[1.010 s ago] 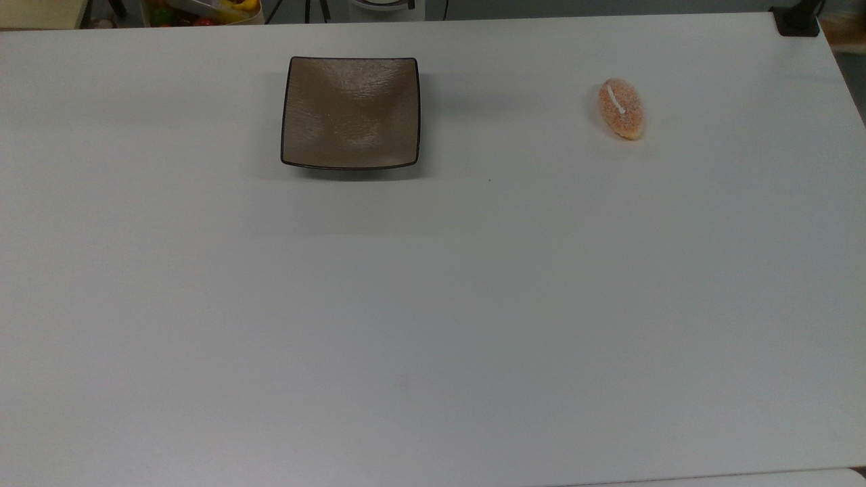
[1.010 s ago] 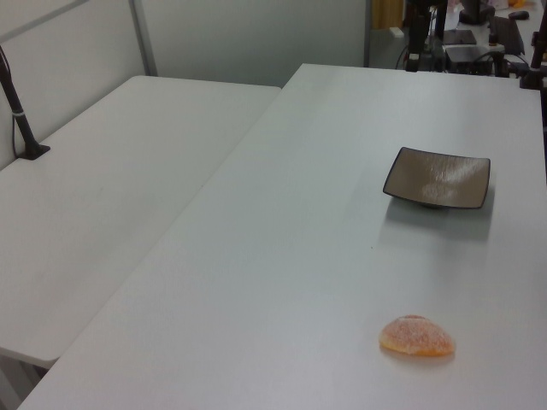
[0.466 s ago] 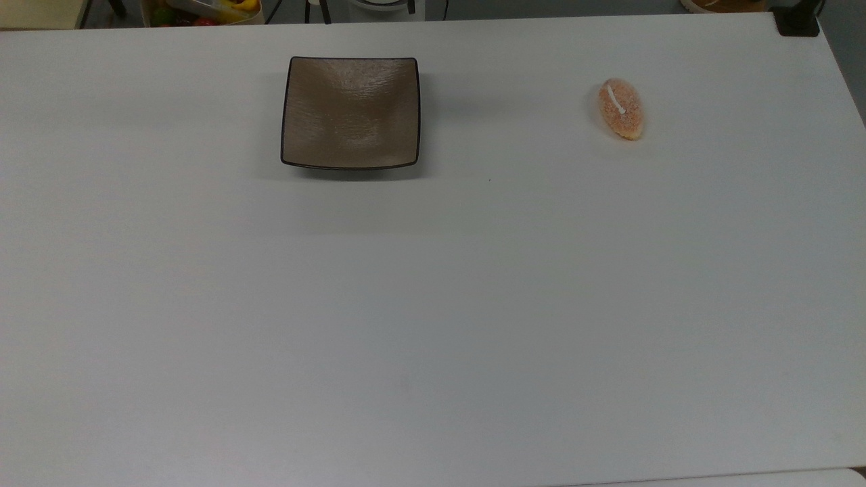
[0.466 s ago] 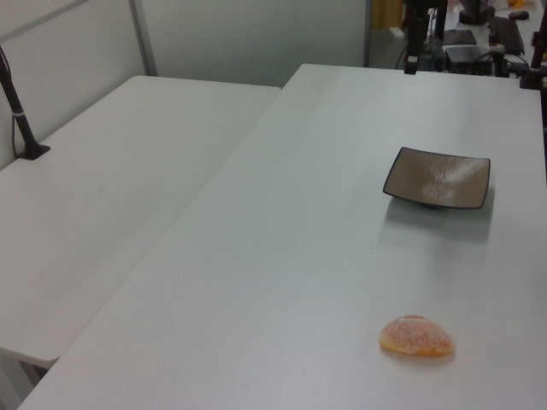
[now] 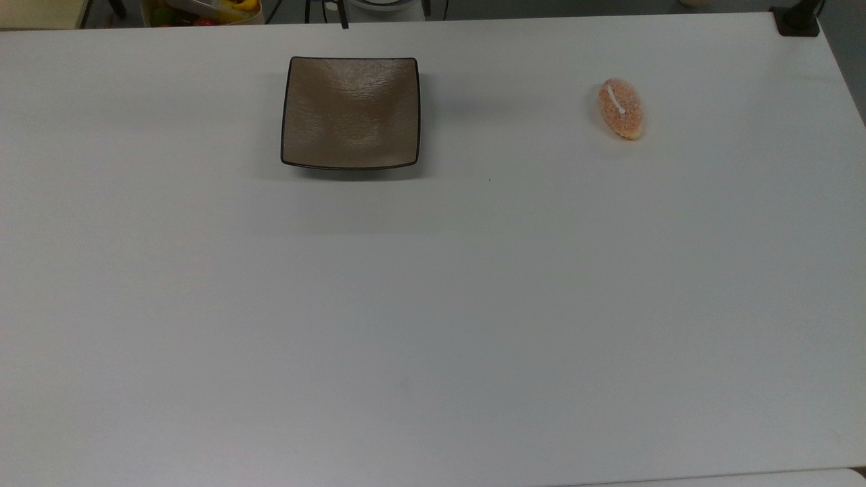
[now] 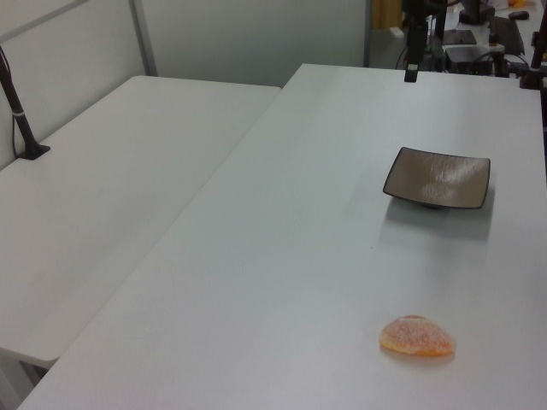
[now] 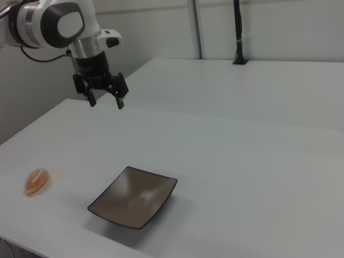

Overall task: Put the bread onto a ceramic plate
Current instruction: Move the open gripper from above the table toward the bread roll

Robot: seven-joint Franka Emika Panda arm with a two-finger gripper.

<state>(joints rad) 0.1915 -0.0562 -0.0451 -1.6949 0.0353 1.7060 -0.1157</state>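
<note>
The arm's black two-finger gripper hangs spread and empty above the white table, so the reach comes first: it must travel toward eight o'clock in the right view and drop over the small oval orange-pink sugared bun, well apart from the square glossy brown ceramic plate.

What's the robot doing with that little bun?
Nothing yet. The gripper hangs open in the air above the white table, holding nothing. The bread lies on the table by itself, well apart from the plate, toward the top view's right. The plate is empty, so the bun hasn't been picked up or put on it.
</note>
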